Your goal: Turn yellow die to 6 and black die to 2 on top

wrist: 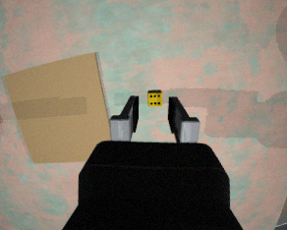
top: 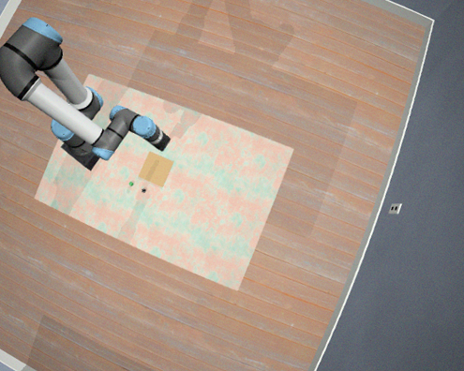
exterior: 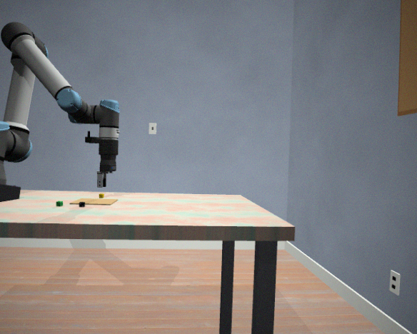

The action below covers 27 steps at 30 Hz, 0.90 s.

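Observation:
A small yellow die [wrist: 154, 98] [exterior: 101, 195] lies on the table top, just off the far edge of the tan mat [wrist: 55, 106] [exterior: 96, 202] [top: 157, 169]. My gripper [wrist: 153, 107] [exterior: 101, 183] hangs straight above the yellow die, a short way up, with its fingers partly open and nothing between them. The die's dark pips are clear enough to count. The black die [top: 144, 190] [exterior: 81, 204] lies at the mat's near corner, beside its edge. The green die [top: 130, 184] [exterior: 59, 203] lies on the table further from the mat. In the overhead view the arm's wrist hides the yellow die.
The table top [top: 225, 211] [exterior: 178, 210] has a pink and green mottled pattern. The robot base [top: 80, 154] stands at the table's end near the mat. A wooden floor surrounds the table.

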{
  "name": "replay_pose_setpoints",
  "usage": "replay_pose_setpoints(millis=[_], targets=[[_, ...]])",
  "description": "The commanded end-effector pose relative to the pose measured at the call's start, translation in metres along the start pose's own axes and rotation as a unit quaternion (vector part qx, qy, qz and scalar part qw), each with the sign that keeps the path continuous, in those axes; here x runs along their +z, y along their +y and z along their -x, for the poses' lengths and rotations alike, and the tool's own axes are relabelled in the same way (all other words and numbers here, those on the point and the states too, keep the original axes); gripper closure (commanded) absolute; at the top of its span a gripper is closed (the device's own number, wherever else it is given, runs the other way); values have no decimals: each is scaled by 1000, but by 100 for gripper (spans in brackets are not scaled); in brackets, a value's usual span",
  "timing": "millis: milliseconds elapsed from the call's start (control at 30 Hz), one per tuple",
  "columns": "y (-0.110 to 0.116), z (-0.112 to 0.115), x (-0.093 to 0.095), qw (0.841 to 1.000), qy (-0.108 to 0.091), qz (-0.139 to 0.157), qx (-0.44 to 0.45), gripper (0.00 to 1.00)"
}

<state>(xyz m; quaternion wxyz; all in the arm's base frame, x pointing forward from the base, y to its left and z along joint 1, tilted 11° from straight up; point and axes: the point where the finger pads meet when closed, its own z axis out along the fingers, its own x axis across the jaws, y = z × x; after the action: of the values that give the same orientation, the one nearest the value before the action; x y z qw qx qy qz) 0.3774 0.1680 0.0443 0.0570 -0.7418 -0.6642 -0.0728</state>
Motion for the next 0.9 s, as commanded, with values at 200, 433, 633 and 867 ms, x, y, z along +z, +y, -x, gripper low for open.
replay_pose_setpoints(millis=[200,433,633,867], targets=[[-1,0,14,1000,0,0,0,36],[-1,0,18,1000,0,0,0,36],[-1,0,20,1000,0,0,0,36],[-1,0,20,1000,0,0,0,36]])
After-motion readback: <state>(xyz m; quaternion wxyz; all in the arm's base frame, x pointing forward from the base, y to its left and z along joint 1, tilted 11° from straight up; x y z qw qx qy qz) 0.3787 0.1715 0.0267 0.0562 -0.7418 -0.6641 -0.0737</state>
